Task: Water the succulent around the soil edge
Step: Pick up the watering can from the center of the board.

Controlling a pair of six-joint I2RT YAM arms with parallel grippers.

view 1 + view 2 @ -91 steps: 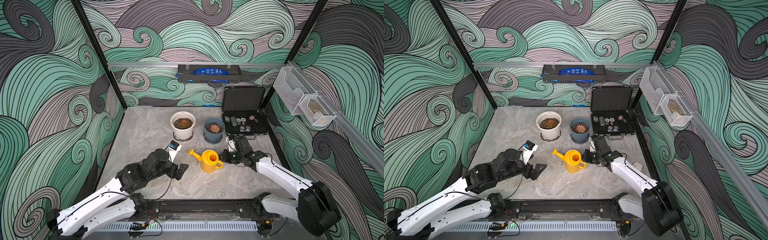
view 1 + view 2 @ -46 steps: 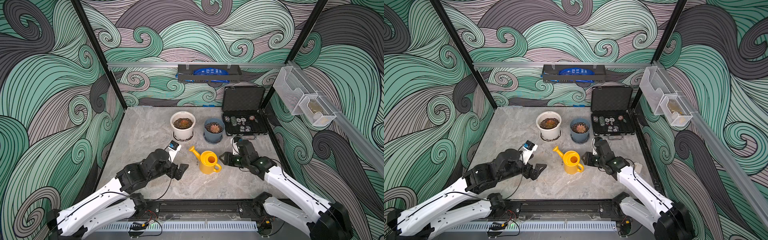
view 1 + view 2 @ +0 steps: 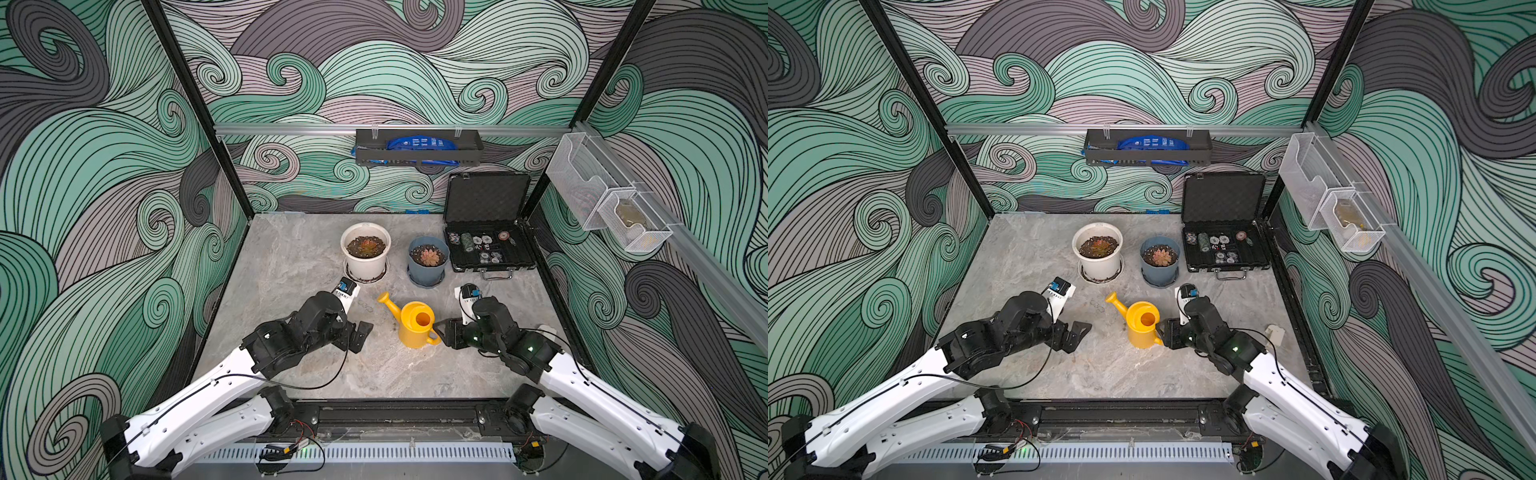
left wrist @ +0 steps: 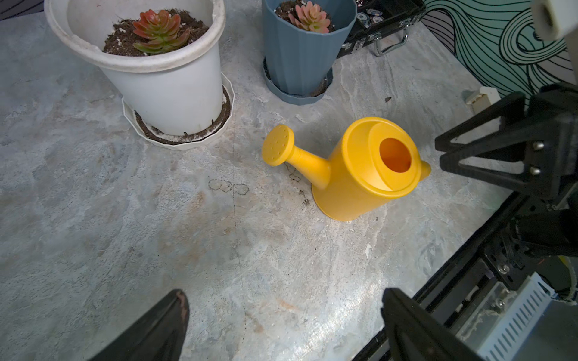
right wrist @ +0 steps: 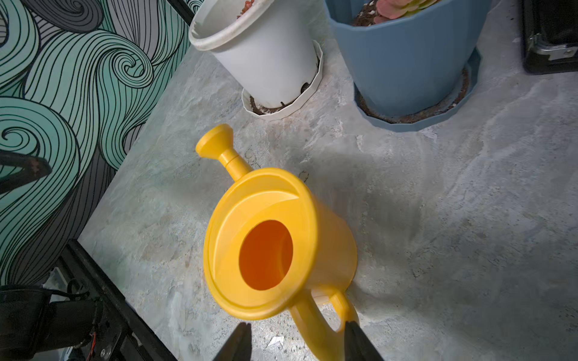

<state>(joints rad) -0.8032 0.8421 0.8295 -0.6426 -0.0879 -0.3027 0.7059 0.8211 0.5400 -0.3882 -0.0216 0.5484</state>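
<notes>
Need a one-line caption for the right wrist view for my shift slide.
Right gripper, jaws apart, straddling the handle of the upright yellow watering can, white pot and blue-grey pot beyond.

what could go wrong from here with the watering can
The right end effector straddles only the handle of the watering can, jaws apart; an off-centre close may twist or tip it.
The blue-grey pot stands beside the white pot; a pour could land there.
The soil edge around the succulent is narrow; water may hit leaves.
</notes>
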